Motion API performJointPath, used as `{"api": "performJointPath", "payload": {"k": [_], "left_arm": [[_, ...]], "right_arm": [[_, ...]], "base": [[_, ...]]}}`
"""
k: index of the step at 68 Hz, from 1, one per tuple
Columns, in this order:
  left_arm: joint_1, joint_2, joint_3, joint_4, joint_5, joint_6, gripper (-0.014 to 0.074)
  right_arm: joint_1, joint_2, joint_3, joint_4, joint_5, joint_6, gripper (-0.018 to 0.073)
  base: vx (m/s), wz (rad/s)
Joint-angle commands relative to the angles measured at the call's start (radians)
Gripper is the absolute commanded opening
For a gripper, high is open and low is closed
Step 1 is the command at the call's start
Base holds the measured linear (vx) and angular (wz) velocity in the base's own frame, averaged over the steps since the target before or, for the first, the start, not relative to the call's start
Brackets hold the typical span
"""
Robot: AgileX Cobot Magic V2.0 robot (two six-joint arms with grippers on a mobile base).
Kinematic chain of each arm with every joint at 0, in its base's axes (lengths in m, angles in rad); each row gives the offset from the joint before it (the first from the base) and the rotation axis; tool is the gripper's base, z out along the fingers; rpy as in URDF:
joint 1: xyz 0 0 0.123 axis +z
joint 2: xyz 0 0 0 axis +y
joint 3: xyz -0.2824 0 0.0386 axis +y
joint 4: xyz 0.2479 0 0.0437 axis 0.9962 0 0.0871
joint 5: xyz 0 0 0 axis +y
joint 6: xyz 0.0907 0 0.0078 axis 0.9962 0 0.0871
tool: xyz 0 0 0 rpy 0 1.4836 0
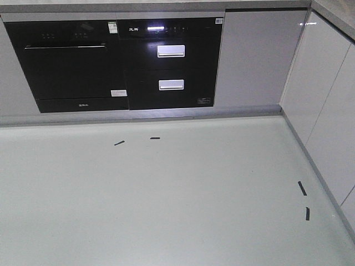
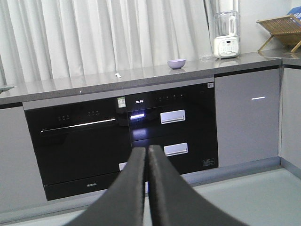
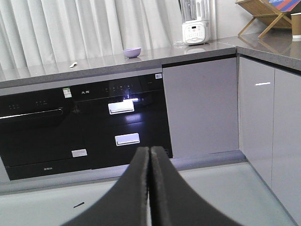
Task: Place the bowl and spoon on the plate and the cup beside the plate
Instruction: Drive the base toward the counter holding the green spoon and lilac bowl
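Observation:
The lilac bowl point(image 2: 176, 63) point(image 3: 131, 52) sits on the grey countertop, far from both grippers. To its left on the same counter lies the small pale spoon point(image 2: 117, 75) point(image 3: 73, 65). The brown paper cup point(image 3: 296, 26) stands on the side counter at the far right, cut by the frame edge. A pale sliver at the counter's far left looks like the plate point(image 2: 3, 88), mostly out of frame. My left gripper point(image 2: 146, 149) and right gripper point(image 3: 150, 149) are both shut with nothing between the fingers. They are held above counter height, facing the cabinets. The front view shows none of these.
A black built-in oven point(image 1: 66, 64) and drawer appliance point(image 1: 169, 61) fill the cabinet front below the counter. A white blender point(image 2: 225, 35) point(image 3: 195, 23) and a wooden rack point(image 2: 282, 30) point(image 3: 263, 16) stand on the counter's right. Grey cabinets point(image 1: 327, 111) wall the right side. Black tape marks point(image 1: 302, 188) lie on the floor.

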Motion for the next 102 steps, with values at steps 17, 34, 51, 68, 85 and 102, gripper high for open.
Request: {"api": "performJointPath", "payload": {"k": [17, 34, 51, 68, 85, 102], "left_arm": [[0.002, -0.014, -0.008, -0.002, -0.07, -0.007, -0.0006], [0.002, -0.014, -0.008, -0.002, -0.07, -0.007, -0.0006], [0.002, -0.014, -0.008, -0.002, -0.07, -0.007, -0.0006], [0.002, -0.014, -0.008, -0.002, -0.07, -0.007, -0.0006], [0.002, -0.014, -0.008, -0.002, -0.07, -0.007, -0.0006], [0.002, -0.014, -0.008, -0.002, -0.07, -0.007, -0.0006]], "right_arm": [[-0.003, -0.01, 0.003, -0.008, -0.072, -0.002, -0.0011], [-0.003, -0.01, 0.003, -0.008, -0.07, -0.002, -0.0011], [-0.003, -0.01, 0.003, -0.008, -0.07, -0.002, -0.0011], [-0.003, -0.01, 0.003, -0.008, -0.07, -0.002, -0.0011], [-0.003, -0.01, 0.003, -0.008, -0.07, -0.002, -0.0011], [-0.003, -0.01, 0.003, -0.008, -0.07, -0.002, -0.0011]], "base": [[0.04, 0.01], [0.1, -0.02], [0.15, -0.08], [0.14, 0.08], [0.18, 0.17], [0.21, 0.1]]}}
